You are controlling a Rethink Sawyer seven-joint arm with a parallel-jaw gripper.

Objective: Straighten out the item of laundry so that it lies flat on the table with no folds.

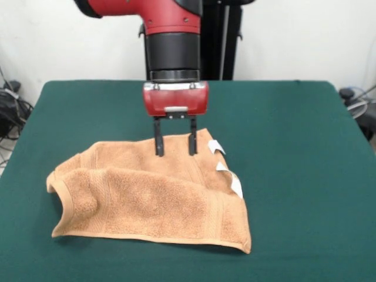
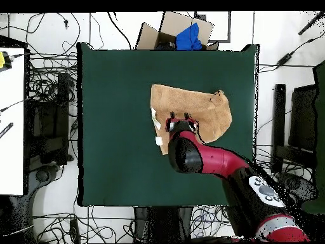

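The item of laundry (image 1: pixel 153 200), an orange-tan towel, lies near the middle of the green table (image 1: pixel 294 141), doubled over on itself, with its left end curled up in the front view. Small white tags (image 1: pixel 235 184) show along its right edge. My gripper (image 1: pixel 175 153) hangs at a slant over the towel's far edge. It is open, and its two black fingers (image 1: pixel 158 144) are spread with their tips above the cloth. In the overhead view the towel (image 2: pixel 200 108) is a crooked patch on the table (image 2: pixel 114 127), and my arm covers part of it around the gripper (image 2: pixel 179 119).
The table's edges lie well away from the towel on every side. A cardboard box with something blue in it (image 2: pixel 184 32) sits beyond the table's top edge in the overhead view. Cables cover the floor around it, and a white bench (image 2: pixel 11 121) stands at the left.
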